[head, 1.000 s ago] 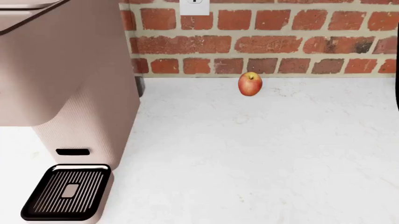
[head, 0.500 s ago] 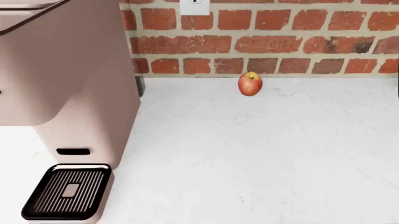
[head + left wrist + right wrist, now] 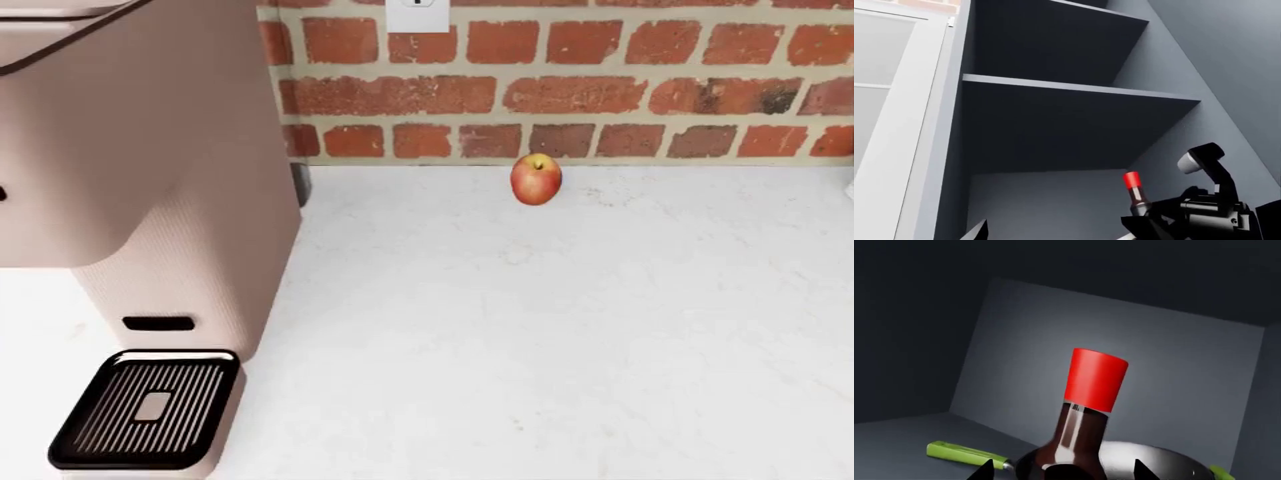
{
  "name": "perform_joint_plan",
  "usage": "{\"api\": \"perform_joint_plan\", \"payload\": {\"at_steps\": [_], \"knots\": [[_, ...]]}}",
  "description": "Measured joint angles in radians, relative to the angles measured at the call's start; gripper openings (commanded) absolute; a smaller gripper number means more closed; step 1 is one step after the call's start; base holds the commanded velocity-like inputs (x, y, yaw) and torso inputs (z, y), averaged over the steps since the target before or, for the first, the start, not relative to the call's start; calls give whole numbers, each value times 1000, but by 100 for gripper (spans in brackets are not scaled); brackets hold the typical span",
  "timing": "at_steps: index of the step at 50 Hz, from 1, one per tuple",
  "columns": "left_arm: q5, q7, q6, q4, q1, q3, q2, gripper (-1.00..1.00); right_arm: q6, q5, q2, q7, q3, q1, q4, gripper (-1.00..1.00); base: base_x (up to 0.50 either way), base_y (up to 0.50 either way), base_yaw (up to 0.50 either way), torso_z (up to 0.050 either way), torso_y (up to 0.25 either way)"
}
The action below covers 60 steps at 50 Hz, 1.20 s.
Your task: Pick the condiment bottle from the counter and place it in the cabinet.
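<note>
Two dark fingertips (image 3: 984, 471) of our right end effector (image 3: 1062, 471) flank the condiment bottle (image 3: 1077, 440) in the right wrist view, one on each side of its glossy body, so we read that end effector as gripping the bottle upright by its lower part. Its red cap (image 3: 1095, 379) stands against the grey back wall of the cabinet (image 3: 934, 340). Just behind the bottle lies a silver-grey pan (image 3: 1167, 460) with a green handle (image 3: 964, 454) on the cabinet floor. From the left wrist view we see the same bottle (image 3: 1135, 196) and the right arm (image 3: 1207, 215) inside the cabinet's lowest compartment, under a dark shelf (image 3: 1074, 90); of our left end effector only one fingertip (image 3: 977, 231) shows, so we cannot tell whether it is open. On the tabletop (image 3: 561, 340) in the head view, a coffee machine (image 3: 147, 200) stands near at the left, and an apple (image 3: 535, 181) sits far back by the brick wall (image 3: 601, 80).
</note>
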Motion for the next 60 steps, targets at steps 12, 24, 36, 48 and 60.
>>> {"api": "perform_joint_plan", "payload": {"at_steps": [12, 24, 36, 48, 60], "knots": [[-3, -2, 1, -1, -4, 2, -2, 100, -8, 11, -2, 17, 41, 19, 50, 100, 0, 0, 0, 48, 69], [-12, -8, 1, 1, -10, 2, -5, 100, -17, 5, -5, 25, 92, 48, 118, 100, 0, 0, 0, 48, 69], [-19, -12, 2, 3, -14, 1, -10, 100, -32, -23, -8, 9, 119, 64, 158, 100, 0, 0, 0, 48, 69], [-24, -13, 4, 4, -17, 0, -13, 100, -29, -46, -9, -12, 127, 77, 182, 100, 0, 0, 0, 48, 69], [-33, -19, 4, 7, -23, 0, -18, 100, -11, -67, -8, -27, 133, 102, 215, 100, 0, 0, 0, 48, 68]]}}
